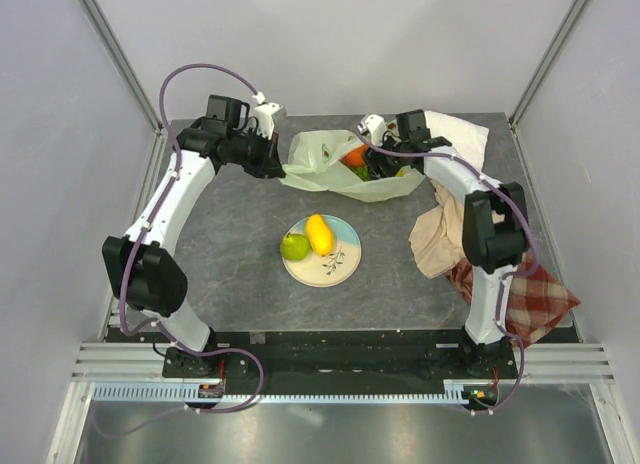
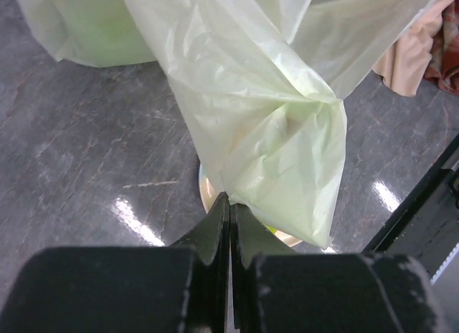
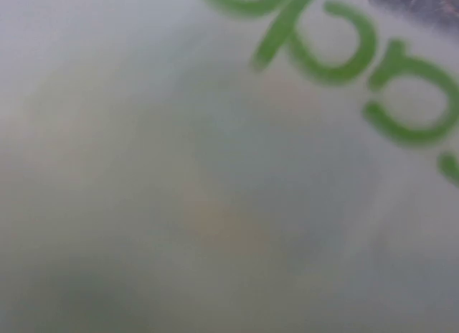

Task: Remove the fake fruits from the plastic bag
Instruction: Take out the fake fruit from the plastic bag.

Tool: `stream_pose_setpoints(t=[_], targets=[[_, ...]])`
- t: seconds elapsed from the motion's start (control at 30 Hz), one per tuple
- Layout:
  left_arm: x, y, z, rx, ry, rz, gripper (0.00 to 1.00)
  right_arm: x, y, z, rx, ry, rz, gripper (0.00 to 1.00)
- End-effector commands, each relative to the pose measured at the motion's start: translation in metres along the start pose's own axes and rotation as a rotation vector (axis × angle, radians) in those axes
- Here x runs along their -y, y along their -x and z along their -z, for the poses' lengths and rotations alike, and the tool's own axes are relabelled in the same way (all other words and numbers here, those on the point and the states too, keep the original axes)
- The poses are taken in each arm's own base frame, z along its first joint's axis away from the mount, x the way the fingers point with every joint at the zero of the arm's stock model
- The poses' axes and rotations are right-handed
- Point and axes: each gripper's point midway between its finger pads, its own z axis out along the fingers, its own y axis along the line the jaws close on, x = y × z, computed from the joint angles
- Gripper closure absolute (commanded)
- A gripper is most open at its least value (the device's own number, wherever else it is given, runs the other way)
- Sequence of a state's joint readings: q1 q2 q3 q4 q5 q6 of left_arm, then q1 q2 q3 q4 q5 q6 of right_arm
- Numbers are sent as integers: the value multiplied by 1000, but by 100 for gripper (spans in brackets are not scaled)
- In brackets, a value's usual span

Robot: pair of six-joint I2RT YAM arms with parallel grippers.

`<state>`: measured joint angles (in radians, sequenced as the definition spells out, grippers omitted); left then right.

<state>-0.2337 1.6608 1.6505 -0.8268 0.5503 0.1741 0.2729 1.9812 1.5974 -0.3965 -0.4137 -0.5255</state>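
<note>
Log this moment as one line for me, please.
left gripper: shut on bag | right gripper: inside bag, jaws hidden | plate: apple, mango | orange: in bag

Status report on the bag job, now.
Left pincer shut on the plastic bag. Right pincer in the bag mouth by the orange fruit, jaws unseen. Green apple and yellow mango on the plate. Bag film covers right wrist view.
</note>
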Motion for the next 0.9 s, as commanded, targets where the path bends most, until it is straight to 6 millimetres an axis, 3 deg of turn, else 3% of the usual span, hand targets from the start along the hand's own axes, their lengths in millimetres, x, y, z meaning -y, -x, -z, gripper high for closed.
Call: stream_pose_setpoints(t=[0.0,0.07,0.37,0.5,0.57,0.6,0.73,0.77,0.87], targets=[[14,4,-10,-6,-41,-23,98,11,0,-39,0,14,16,37],[18,2,-14,-8,-48,-27,99,21,-3,-54,9,-32,2,27],[14,8,-24,-10,-29,-55,99,30,-4,-83,41,-107,-19,13],[12,5,-28,-22,-29,-50,99,29,-5,-99,38,-127,-22,11],[12,5,-29,-25,-28,-50,98,42,-10,-107,17,-215,-28,12],[12,5,-30,-26,-27,-51,98,46,-4,-110,22,-244,-19,12],[11,4,-32,-32,-17,-57,98,57,-7,-121,14,-281,-36,29],[10,4,-31,-31,-13,-59,98,56,-7,-122,13,-278,-29,42],[8,4,-32,-33,-2,-61,98,60,1,-114,28,-283,-21,61]])
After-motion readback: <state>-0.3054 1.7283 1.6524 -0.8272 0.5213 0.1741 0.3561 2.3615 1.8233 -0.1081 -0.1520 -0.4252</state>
